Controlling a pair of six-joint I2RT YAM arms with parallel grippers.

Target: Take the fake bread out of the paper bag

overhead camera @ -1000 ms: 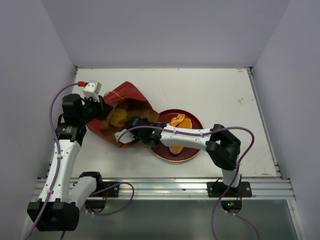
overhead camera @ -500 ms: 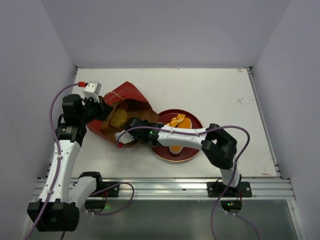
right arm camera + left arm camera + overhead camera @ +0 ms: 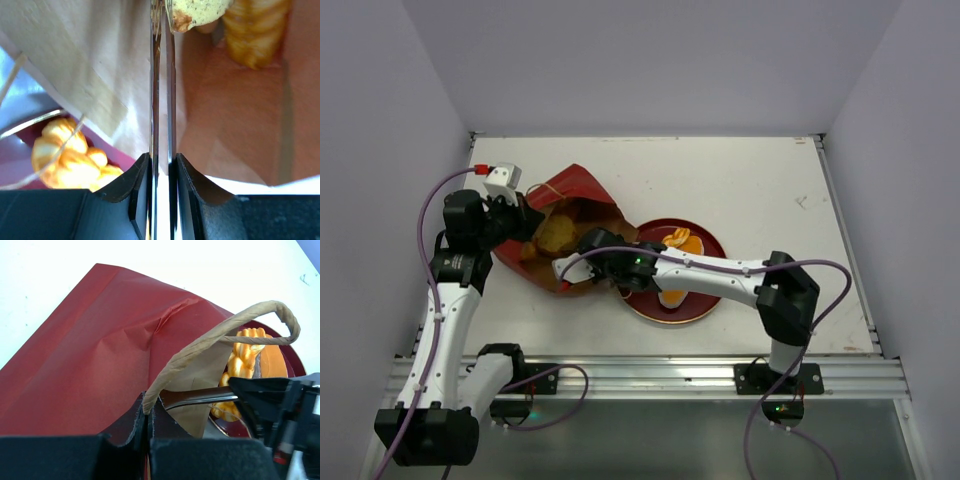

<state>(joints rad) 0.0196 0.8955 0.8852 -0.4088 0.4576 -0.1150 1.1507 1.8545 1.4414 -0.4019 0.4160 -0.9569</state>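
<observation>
The dark-red paper bag (image 3: 578,190) lies on its side, its brown mouth facing the plate. My left gripper (image 3: 148,407) is shut on the bag's tan cord handle (image 3: 235,322), holding the mouth up. My right gripper (image 3: 162,157) is shut on metal tongs (image 3: 160,75) that reach into the bag. The tong tips pinch the edge of a round tan slice of fake bread (image 3: 197,10); a ridged orange loaf (image 3: 255,30) lies behind it. From above, bread (image 3: 556,236) shows inside the bag, with my right gripper (image 3: 592,247) at its mouth.
A round dark-red plate (image 3: 650,308) sits right of the bag with a twisted orange bread (image 3: 677,240) and another piece (image 3: 672,297) on it. My right forearm crosses above the plate. Side walls enclose the white table (image 3: 770,190).
The right gripper has squeezed the tongs narrower, and the right arm's elbow has swung out to the right. The left gripper and the bag have stayed put.
</observation>
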